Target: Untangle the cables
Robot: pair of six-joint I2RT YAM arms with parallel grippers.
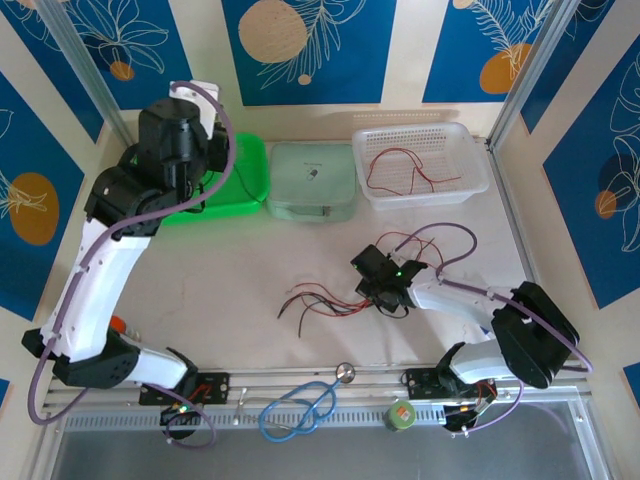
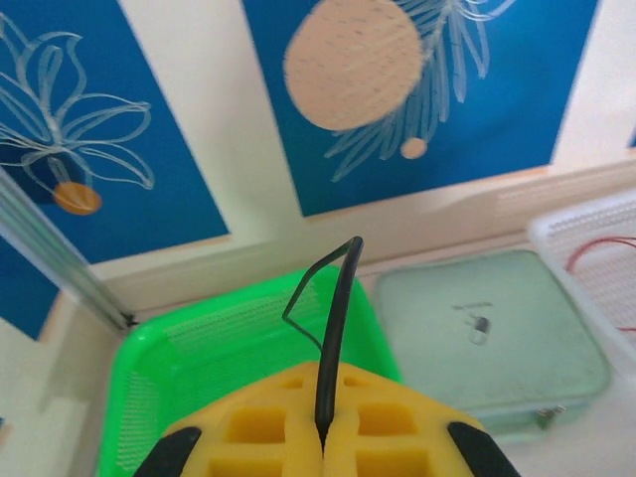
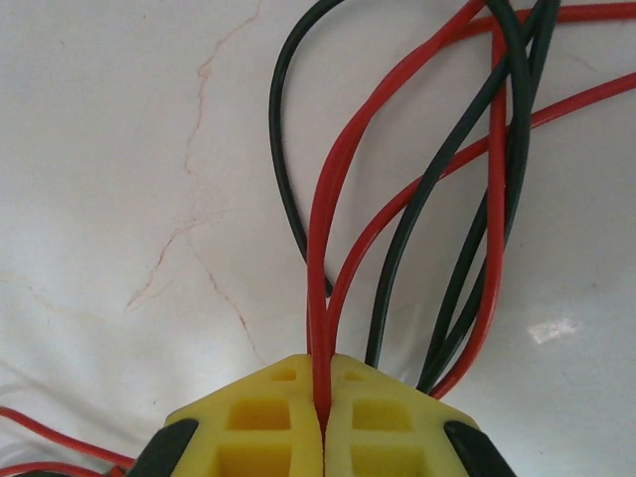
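White basket, far right corner, holds red cables. My left gripper pinches a black cable over the green basket; my right gripper clamps one red cable.

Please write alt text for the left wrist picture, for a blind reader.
The yellow left gripper, shut, pinches one black wire that rises and bends over. Behind it lie a green basket, a pale green case and a white basket holding red wires.
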